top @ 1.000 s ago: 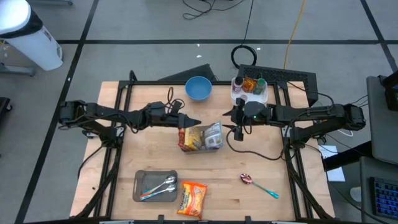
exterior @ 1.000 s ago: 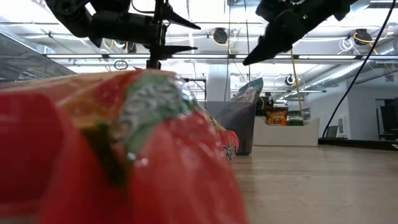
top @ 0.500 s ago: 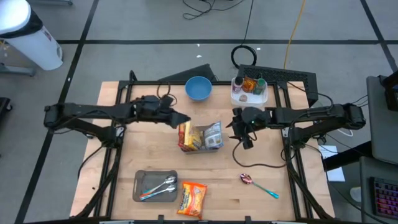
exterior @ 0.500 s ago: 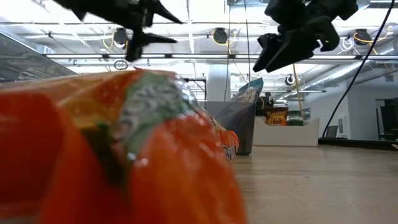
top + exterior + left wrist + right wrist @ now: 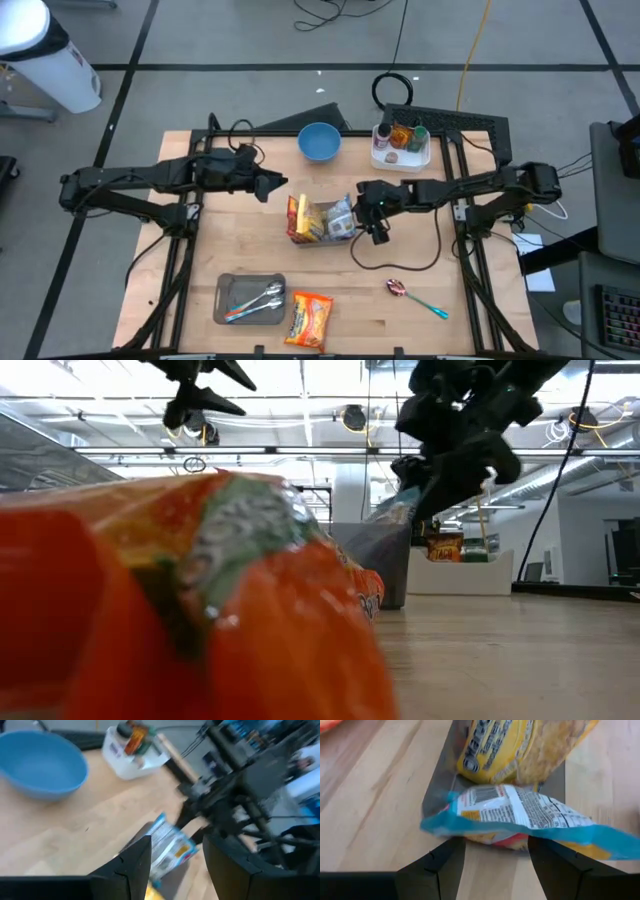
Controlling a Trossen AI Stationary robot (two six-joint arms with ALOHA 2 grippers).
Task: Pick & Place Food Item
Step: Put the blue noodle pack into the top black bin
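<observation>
Three food packets stand in a grey tray (image 5: 439,780) mid-table: a red one, a yellow one (image 5: 305,220) and a blue-edged silver one (image 5: 341,214). My right gripper (image 5: 361,213) is open just right of them. In its wrist view the blue-edged packet (image 5: 520,815) lies right ahead of its fingers, its lower edge reaching down between them; I see no touch. My left gripper (image 5: 277,185) hangs open, high and left of the packets, which show ahead of it (image 5: 170,847). An orange packet (image 5: 310,320) lies flat at the near edge.
A blue bowl (image 5: 319,141) and a white tub of bottles (image 5: 400,146) stand at the far edge. A metal tray with spoons (image 5: 250,299) lies near left, beside the orange packet. A pink-headed spoon (image 5: 410,294) lies near right. The orange packet (image 5: 180,610) blocks much of the low view.
My left gripper has risen and drawn back from the packets toward the table's left edge, rolling a little. My right gripper has come down and toward the left, close up to the blue-edged packet. Both stay open. The packets have not moved.
</observation>
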